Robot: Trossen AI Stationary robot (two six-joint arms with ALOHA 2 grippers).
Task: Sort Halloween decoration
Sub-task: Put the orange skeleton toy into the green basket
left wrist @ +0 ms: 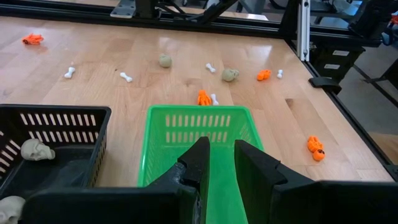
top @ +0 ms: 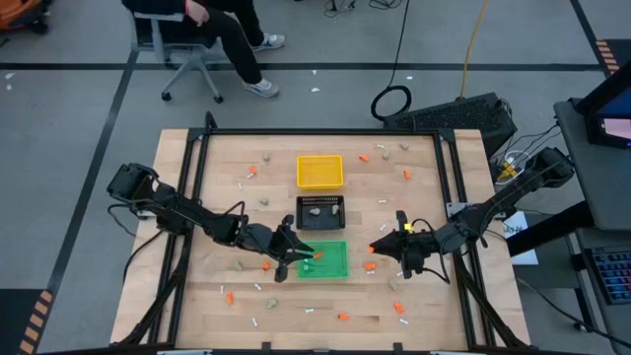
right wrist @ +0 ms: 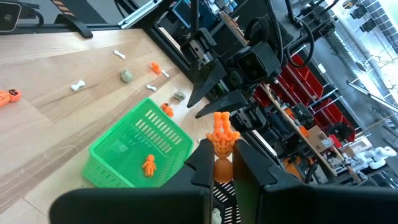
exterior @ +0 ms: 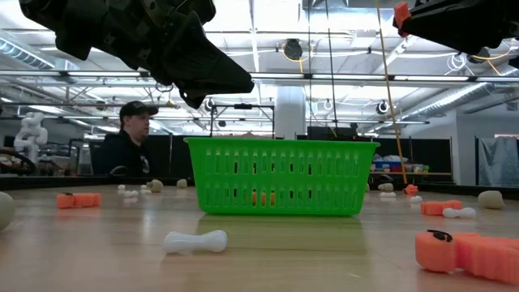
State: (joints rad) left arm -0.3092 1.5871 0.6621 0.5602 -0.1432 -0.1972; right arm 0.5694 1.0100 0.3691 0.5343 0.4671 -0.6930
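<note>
Sorting is barely begun: 1 orange bit (right wrist: 148,165) lies in the green tray (top: 332,268) near the tabletop's middle. Right claw (right wrist: 222,163) pinches another orange bit (right wrist: 222,138); left claw (left wrist: 219,163), slightly parted, holds nothing. Many pieces remain scattered.

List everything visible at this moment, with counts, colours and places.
Green tray: one, near table middle, one orange piece inside.
Black tray: one, table middle, holds beige skulls.
Yellow tray: one, behind the black tray.
Orange pieces: many, scattered on the table.
White bones: many, scattered.
Beige lumps: several, scattered.
Person: one, dark clothes, beyond the table.
Left gripper: over the green tray's left edge, slightly open, empty.
Right gripper: right of the green tray, shut on an orange figure.
</note>
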